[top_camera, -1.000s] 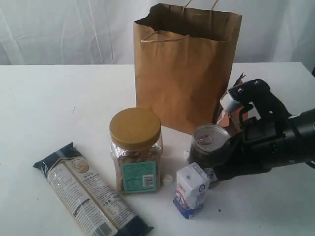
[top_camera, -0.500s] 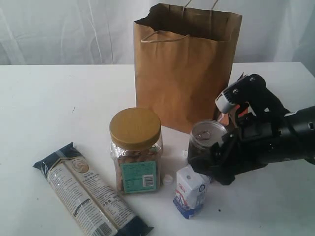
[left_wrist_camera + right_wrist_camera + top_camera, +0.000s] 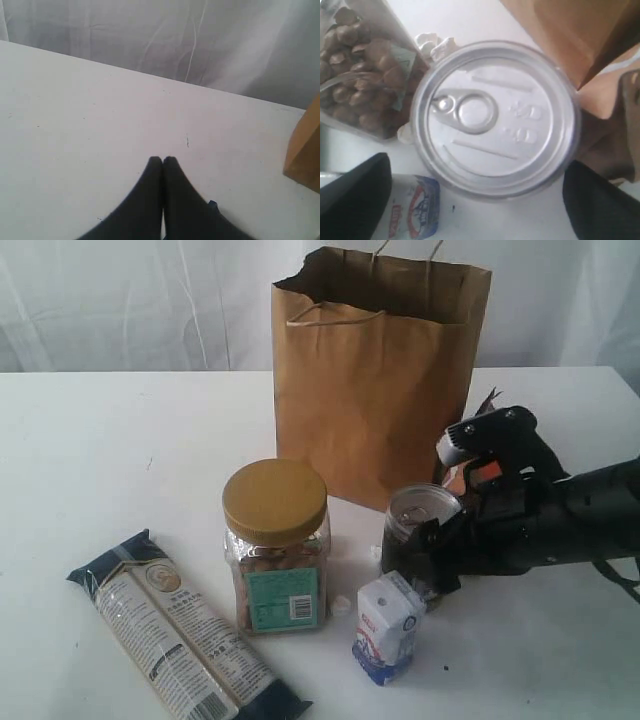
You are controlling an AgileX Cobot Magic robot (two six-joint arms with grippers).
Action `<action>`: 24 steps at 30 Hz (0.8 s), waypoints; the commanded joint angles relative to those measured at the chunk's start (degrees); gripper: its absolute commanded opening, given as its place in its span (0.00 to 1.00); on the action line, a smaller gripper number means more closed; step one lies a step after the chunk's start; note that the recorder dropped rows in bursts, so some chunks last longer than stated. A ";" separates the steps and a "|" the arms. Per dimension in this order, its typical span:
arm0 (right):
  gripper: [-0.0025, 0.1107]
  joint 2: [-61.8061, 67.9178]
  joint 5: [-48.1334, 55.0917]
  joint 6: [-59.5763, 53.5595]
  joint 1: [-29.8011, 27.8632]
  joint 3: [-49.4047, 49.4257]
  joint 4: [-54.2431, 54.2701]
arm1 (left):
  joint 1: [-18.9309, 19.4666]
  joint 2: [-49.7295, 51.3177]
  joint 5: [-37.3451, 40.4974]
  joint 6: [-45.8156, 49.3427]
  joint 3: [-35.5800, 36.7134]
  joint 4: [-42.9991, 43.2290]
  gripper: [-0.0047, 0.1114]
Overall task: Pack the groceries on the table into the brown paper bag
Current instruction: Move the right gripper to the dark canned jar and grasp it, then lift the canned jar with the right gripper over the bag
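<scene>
Exterior view: packing looks barely started. brown paper bag (image 3: 375, 390) stands upright at the far centre of the table (image 3: 100, 460); its inside is not visible. Out on the table:
- long dark-blue noodle pack (image 3: 180, 640), near left
- yellow-lidded clear jar (image 3: 275, 545), centre
- blue-white carton (image 3: 390, 628), near centre
- dark metal-lidded jar (image 3: 420, 520), just in front of the bag
- orange-brown pouch (image 3: 600, 95), mostly hidden behind the right arm

right gripper (image 3: 480, 200): jaws spread wide either side of the dark jar, not clamped. left gripper (image 3: 163, 162): pressed shut over bare table. Every visible item is left to bag.
</scene>
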 commanded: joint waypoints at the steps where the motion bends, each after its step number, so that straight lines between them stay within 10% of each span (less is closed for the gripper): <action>1: 0.76 -0.01 6.11 0.25 0.03 0.33 0.74 | 0.06 -0.39 0.05 0.00 0.23 1.00 0.04; 19: 0.75 10.17 4.72 -41.15 0.03 -1.24 33.54 | 0.06 -0.39 -0.20 0.00 0.23 1.00 0.04; 24: 0.48 12.16 3.92 -46.46 0.03 -2.65 38.53 | 0.06 -0.39 -0.20 0.00 0.23 1.00 0.04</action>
